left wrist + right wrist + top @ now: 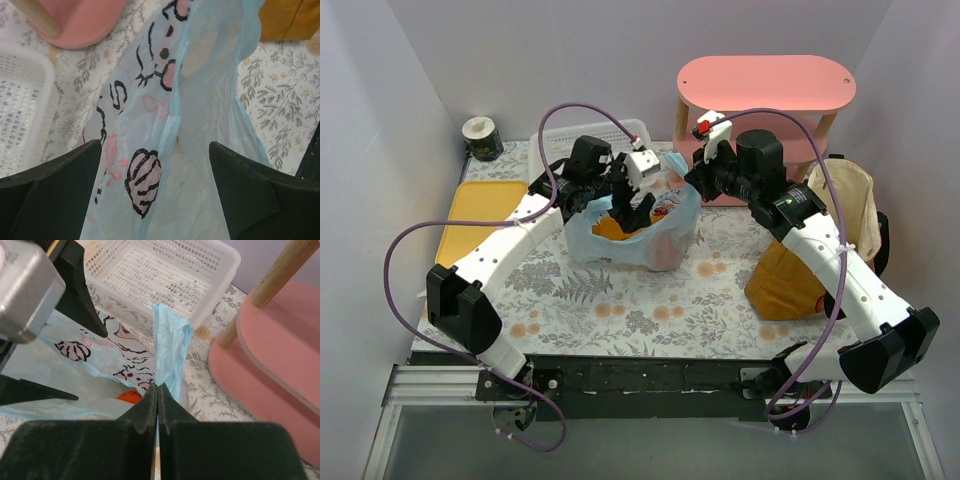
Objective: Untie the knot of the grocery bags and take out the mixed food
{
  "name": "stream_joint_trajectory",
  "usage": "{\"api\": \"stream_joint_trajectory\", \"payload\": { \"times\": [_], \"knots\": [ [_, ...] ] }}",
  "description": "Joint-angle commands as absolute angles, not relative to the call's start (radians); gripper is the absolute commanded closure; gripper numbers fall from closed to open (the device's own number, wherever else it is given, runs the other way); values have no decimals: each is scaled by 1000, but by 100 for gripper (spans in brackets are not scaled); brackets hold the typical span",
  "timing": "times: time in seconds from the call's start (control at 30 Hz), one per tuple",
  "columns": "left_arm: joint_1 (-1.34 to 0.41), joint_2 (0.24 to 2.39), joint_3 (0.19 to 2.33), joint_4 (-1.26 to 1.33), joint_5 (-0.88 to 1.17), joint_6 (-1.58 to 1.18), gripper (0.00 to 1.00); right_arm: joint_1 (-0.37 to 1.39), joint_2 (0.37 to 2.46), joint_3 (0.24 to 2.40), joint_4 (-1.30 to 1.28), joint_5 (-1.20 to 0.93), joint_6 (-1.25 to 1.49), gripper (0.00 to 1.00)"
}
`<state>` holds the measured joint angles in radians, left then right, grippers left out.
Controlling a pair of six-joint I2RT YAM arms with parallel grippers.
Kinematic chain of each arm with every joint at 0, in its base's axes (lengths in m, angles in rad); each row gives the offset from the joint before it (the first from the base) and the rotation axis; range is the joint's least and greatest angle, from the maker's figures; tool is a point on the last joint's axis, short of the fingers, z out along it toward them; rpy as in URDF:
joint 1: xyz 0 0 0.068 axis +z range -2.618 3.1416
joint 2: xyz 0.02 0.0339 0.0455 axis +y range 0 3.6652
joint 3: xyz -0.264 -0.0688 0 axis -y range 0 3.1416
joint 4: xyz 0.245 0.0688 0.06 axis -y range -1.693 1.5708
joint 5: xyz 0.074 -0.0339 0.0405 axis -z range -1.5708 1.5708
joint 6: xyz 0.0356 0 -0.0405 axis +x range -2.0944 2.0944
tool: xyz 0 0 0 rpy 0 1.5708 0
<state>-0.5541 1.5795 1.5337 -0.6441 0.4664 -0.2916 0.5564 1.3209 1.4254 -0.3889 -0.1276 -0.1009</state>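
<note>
The pale blue plastic bag (638, 240) lies mid-table with its mouth spread. Orange food (610, 228) shows inside it. My left gripper (630, 205) is open at the bag's mouth. In the left wrist view its fingers (50, 195) stand wide apart with printed bag film (165, 150) between them. My right gripper (692, 180) is shut on the bag's right edge. In the right wrist view it (158, 387) pinches an upright strip of the bag (170, 345), and an orange fruit (131, 397) shows below. The mustard-brown tote (788, 280) stands at the right.
A white basket (610, 135) sits behind the bag and shows in the right wrist view (160, 275). A pink shelf (765, 85) stands at the back right. A yellow tray (475, 215) lies at the left. A dark cup with a white rim (480, 138) stands at the back left.
</note>
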Motion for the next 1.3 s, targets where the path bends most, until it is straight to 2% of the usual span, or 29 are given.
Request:
{"api": "stream_joint_trajectory", "payload": {
  "times": [0.0,0.1,0.17,0.23,0.27,0.3,0.37,0.4,0.47,0.57,0.67,0.7,0.77,0.87,0.9,0.97,1.1,1.27],
  "knots": [
    [-574,1497,1490,-623,403,-287,12,555,1318,1460,-314,-150,-69,99],
    [-587,1493,1438,-568,246,-279,16,555,1315,1456,-325,-175,-63,99],
    [-588,1490,1390,-528,97,-246,26,557,1309,1451,-330,-207,-83,99],
    [-588,1496,1367,-521,23,-216,63,555,1304,1453,-330,-203,-101,99],
    [-588,1496,1374,-532,14,-227,91,555,1304,1466,-330,-181,-119,99],
    [-588,1483,1381,-540,12,-251,100,555,1304,1482,-325,-160,-147,75],
    [-586,1459,1379,-538,-30,-328,100,555,1324,1578,-307,-73,-187,27],
    [-581,1436,1382,-548,-34,-354,100,555,1336,1622,-293,-80,-211,14],
    [-562,1425,1422,-578,-2,-415,100,557,1367,1740,-279,-226,-271,12],
    [-522,1419,1469,-610,44,-452,100,584,1359,1756,-204,-431,-252,16],
    [-515,1422,1502,-618,58,-445,100,653,1342,1682,-189,-567,-248,27],
    [-517,1425,1509,-612,57,-454,100,694,1341,1646,-198,-589,-256,35],
    [-515,1427,1516,-611,54,-457,100,728,1336,1606,-224,-658,-268,42],
    [-515,1413,1509,-609,57,-460,100,819,1312,1540,-239,-629,-293,55],
    [-515,1407,1500,-609,58,-462,100,860,1307,1526,-254,-617,-308,66],
    [-515,1382,1486,-606,66,-471,100,888,1299,1514,-303,-580,-351,74],
    [-515,1326,1428,-585,58,-462,100,928,1325,1522,-423,-542,-440,82],
    [-515,1269,1378,-581,81,-480,100,945,1376,1460,-456,-454,-417,92]
  ]
}}
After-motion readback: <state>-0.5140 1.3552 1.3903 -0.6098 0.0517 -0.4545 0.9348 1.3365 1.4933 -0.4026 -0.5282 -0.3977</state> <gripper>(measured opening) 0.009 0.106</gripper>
